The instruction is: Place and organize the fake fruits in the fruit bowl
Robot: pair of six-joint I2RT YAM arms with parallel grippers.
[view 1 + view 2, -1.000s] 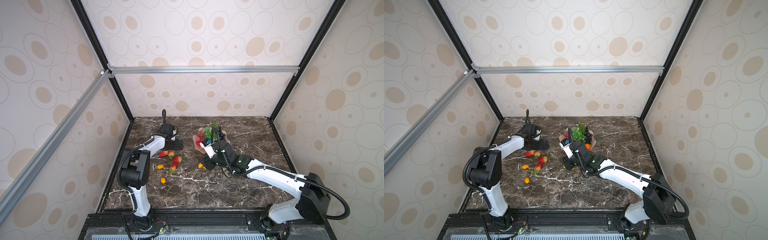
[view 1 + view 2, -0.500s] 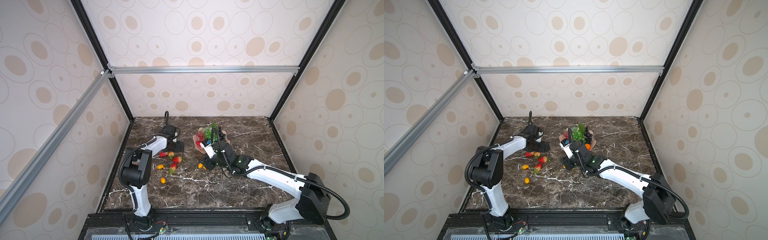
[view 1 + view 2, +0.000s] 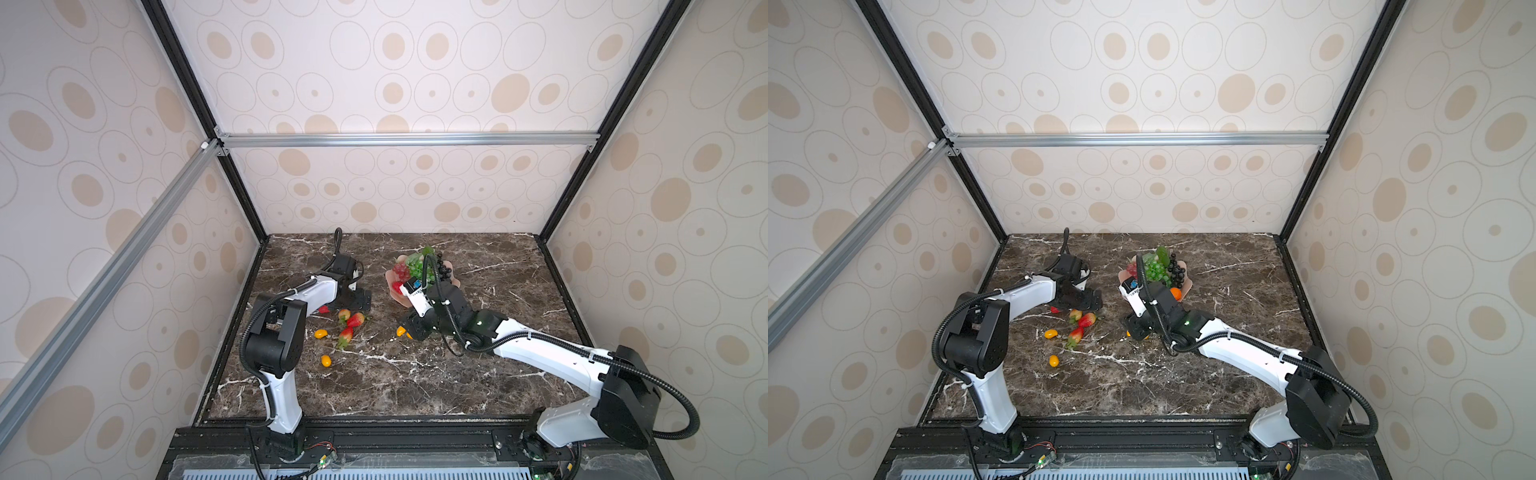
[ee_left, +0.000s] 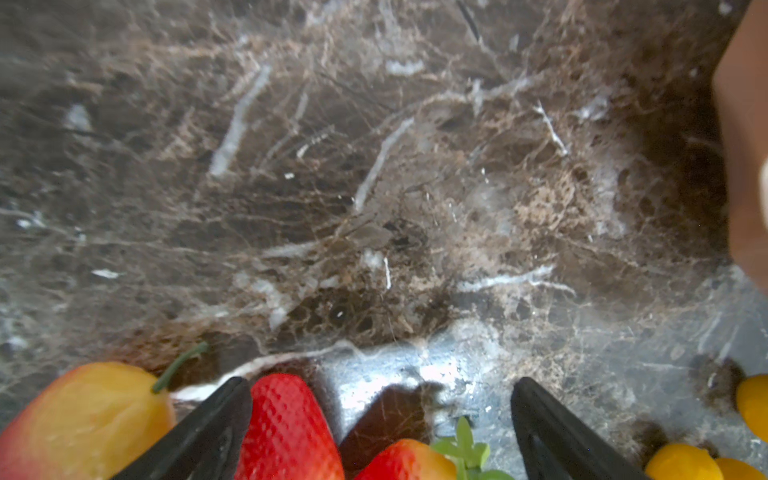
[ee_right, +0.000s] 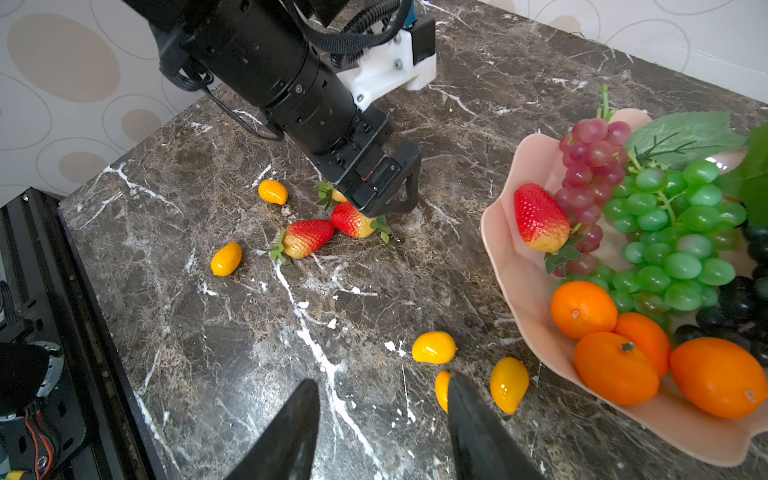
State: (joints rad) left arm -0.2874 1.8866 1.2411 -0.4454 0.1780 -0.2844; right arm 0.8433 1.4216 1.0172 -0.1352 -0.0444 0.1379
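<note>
The fruit bowl (image 5: 505, 257) stands near 12 o'clock of the worktop (image 3: 415, 382), a little toward 1, in both top views. Inside it the red grapes (image 3: 400, 269) lie at 10 o'clock, the green grapes (image 3: 415, 264) at 12, the black grapes (image 3: 444, 270) at 2 and a bowl strawberry (image 3: 397, 286) at 8. The tangerines (image 5: 584, 309) are packed together at about 4 to 5 o'clock of the bowl, touching one another.

Just off the rim, at the bowl's 7 o'clock, three near ovals (image 5: 434, 347) lie on the bare marble. The right tool (image 5: 382, 382) hangs well above them with its jaws partly apart and nothing clamped. One oval is half hidden behind a finger, but they do not touch.

Farther out, at 8 to 9 o'clock from the bowl, loose strawberries (image 3: 355, 320) lie close together. The left tool (image 4: 381, 384) is down among them with its jaws spread wide. A red strawberry (image 4: 286, 428) sits in the gap beside one finger, unsqueezed, and a pale yellowish fruit (image 4: 87, 415) lies outside that finger. Two far ovals (image 3: 320, 333) lie apart at 6 to 8 o'clock of the strawberries.
</note>
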